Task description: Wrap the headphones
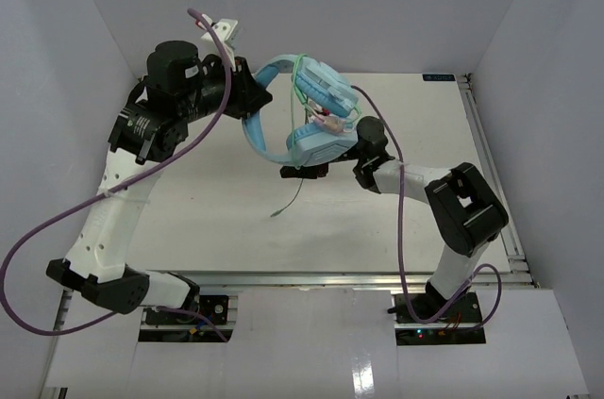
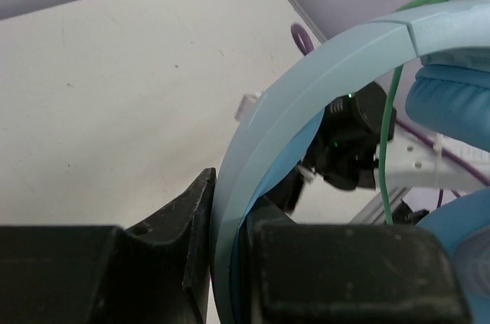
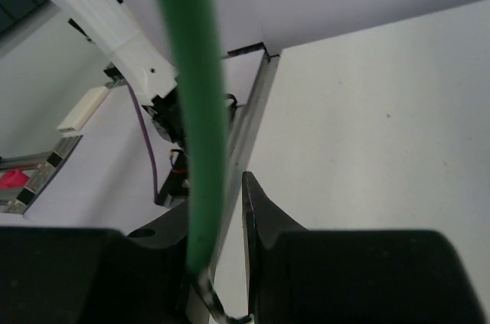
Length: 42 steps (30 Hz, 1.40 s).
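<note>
The left gripper [image 2: 228,217] is clamping the headphones' [image 1: 321,107] headband [image 2: 306,86], holding them aloft; the right gripper [image 3: 218,217] is slightly open around the cable [image 3: 191,109] (green, running up between its fingers).

Off-white matte tabletop [image 1: 217,220], flecked with a few dark specks [image 2: 174,64]. Along its right edge, an aluminium rail [image 1: 481,135]; along its near edge, a second rail [image 1: 311,278]. At its far right corner, just beside the rail's end, a small dark-blue label [image 1: 439,77], lettering too small to read. Rising from its left, far and right edges, plain white wall panels [image 1: 377,3]. Below its near edge, a glossy white front panel [image 1: 311,352] with a patch of glare.
</note>
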### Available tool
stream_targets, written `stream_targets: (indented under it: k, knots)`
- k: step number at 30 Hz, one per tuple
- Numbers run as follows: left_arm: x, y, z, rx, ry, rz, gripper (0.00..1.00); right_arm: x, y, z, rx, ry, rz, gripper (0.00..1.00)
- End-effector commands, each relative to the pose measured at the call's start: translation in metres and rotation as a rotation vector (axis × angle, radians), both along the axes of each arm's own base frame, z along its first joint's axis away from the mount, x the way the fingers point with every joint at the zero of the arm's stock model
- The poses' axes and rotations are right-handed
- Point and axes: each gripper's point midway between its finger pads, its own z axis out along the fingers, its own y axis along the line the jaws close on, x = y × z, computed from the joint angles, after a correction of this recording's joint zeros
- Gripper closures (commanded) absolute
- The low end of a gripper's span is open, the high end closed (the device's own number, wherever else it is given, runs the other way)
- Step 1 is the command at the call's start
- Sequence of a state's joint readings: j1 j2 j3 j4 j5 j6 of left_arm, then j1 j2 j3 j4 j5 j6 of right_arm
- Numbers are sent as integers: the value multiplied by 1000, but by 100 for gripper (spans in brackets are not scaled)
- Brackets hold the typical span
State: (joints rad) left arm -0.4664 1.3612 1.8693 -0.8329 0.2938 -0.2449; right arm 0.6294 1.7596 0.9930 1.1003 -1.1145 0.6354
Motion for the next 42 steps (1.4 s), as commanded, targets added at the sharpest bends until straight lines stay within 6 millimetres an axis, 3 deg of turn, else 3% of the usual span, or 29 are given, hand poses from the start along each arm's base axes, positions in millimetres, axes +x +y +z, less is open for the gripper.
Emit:
stream_targets:
  k: [1, 6, 9, 15, 21, 25, 28, 30, 31, 33, 35, 37, 42]
  knots:
    - [27, 14, 51, -92, -87, 180, 100, -50, 2, 37, 121, -54, 108, 78]
    - [50, 44, 91, -109, -190, 382, 100, -69, -3, 32, 121, -36, 88, 77]
    - [62, 53, 99, -117, -219, 457, 100, -79, -9, 31, 122, -46, 83, 77]
    - [76, 71, 98, -98, -260, 573, 100, -85, -16, 37, 126, -63, 60, 80]
    - [81, 86, 98, -73, -291, 657, 100, -79, -16, 28, 72, -74, 3, 86]
    - [88, 96, 88, -18, -297, 710, 100, -75, -16, 24, 41, -107, -16, 91]
    - [100, 102, 60, 103, -274, 739, 100, -62, -14, 7, -83, -111, -72, 92]
    - [108, 106, 37, 189, -249, 760, 100, -49, -12, 22, -114, -222, -118, 92]
    - [112, 107, 13, 269, -218, 754, 100, -36, -13, 22, -156, -264, -175, 92]
    - [118, 111, -28, 392, -166, 746, 100, -26, -28, 3, -332, -341, -213, 92]
    - [120, 112, -62, 473, -110, 729, 100, -9, -31, 18, -369, -465, -274, 92]
    - [119, 107, -112, 551, -22, 670, 100, 6, -54, 13, -543, -619, -328, 92]
    - [102, 81, -197, 596, 150, 473, 100, 42, -87, 24, -792, -1020, -489, 92]
